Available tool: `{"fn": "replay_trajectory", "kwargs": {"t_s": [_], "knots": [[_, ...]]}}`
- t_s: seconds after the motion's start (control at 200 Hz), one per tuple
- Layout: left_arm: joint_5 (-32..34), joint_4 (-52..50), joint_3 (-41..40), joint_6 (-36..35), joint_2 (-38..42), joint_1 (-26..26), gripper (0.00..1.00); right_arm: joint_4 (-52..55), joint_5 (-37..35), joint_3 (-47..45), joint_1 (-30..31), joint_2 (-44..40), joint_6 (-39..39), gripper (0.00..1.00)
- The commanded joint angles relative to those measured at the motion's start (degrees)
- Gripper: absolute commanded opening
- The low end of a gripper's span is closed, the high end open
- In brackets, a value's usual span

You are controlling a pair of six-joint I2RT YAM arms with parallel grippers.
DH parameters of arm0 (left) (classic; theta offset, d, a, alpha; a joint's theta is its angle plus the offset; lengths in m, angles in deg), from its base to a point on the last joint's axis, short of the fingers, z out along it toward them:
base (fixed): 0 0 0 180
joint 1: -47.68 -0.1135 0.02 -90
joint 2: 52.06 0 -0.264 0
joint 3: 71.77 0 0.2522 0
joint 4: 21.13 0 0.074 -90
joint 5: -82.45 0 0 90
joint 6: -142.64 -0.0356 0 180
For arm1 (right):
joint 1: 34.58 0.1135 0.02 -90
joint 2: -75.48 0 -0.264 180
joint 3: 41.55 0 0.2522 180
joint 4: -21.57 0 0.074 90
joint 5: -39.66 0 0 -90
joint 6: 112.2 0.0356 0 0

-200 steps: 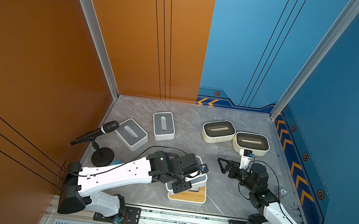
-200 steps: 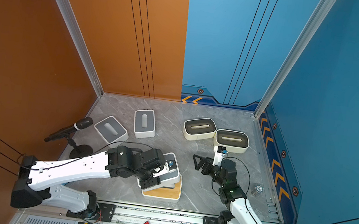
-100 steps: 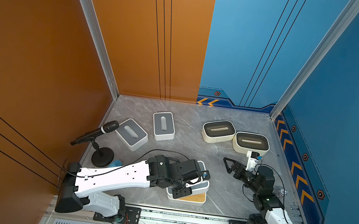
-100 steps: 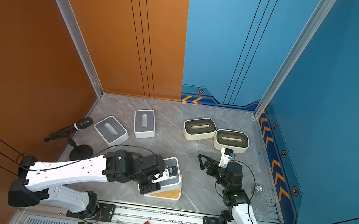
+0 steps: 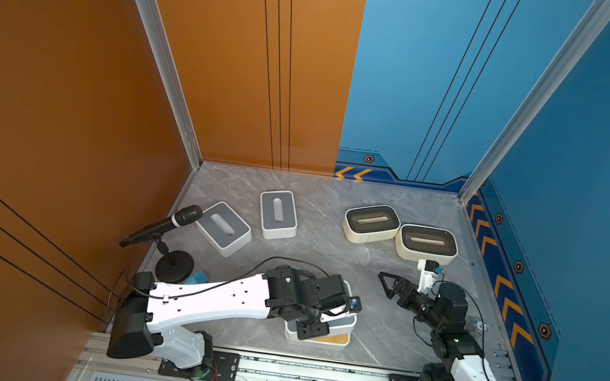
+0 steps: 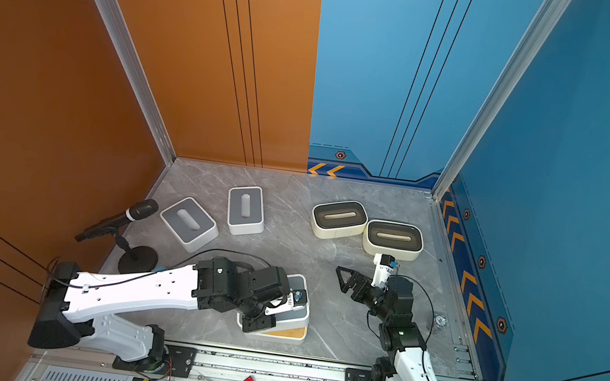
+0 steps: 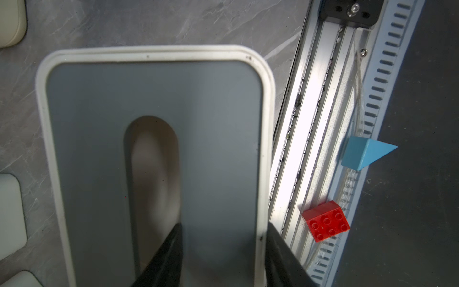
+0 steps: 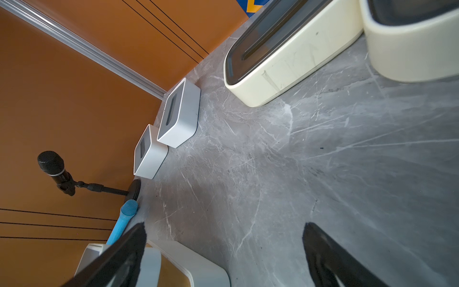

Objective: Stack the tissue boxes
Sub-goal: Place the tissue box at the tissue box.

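Left jaws clamped on grey box point(image 7: 218, 149): one finger point(image 7: 164, 258) in slot, other outside long wall. Box on or just above bamboo box point(image 5: 336, 338) at counter point(image 5: 326, 258) front edge, skewed, bamboo corner showing. Right jaws wide, empty, nearer cream box point(image 5: 426, 243).

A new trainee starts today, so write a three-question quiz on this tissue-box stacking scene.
1. True or false: the right gripper holds a box.
2. What lies under the grey-topped tissue box pinched by the left gripper? A) bamboo-topped tissue box B) cream box C) bare table
3. How many tissue boxes stand unstacked?
Key: 1 false, open and empty. 2 A. 3 four: two more grey-topped tissue boxes, two cream tissue boxes.
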Motion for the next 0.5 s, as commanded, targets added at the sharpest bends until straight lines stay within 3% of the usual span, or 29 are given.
{"fn": "replay_trajectory", "kwargs": {"t_s": [0.0,0.345,0.496], "knots": [[-1.5,0.6,1.8,-2.6,0.9,0.8,0.40,10.1,-1.9,2.2,-0.3,-2.8,-1.4,1.00],[-3.4,0.7,-0.4,-6.1,4.4,0.5,0.40,11.5,5.3,1.9,-0.3,-2.9,-1.2,1.00],[-0.3,-0.7,0.4,-6.7,4.7,0.5,0.40,13.8,7.7,2.0,0.0,-5.1,-2.7,1.00]]}}
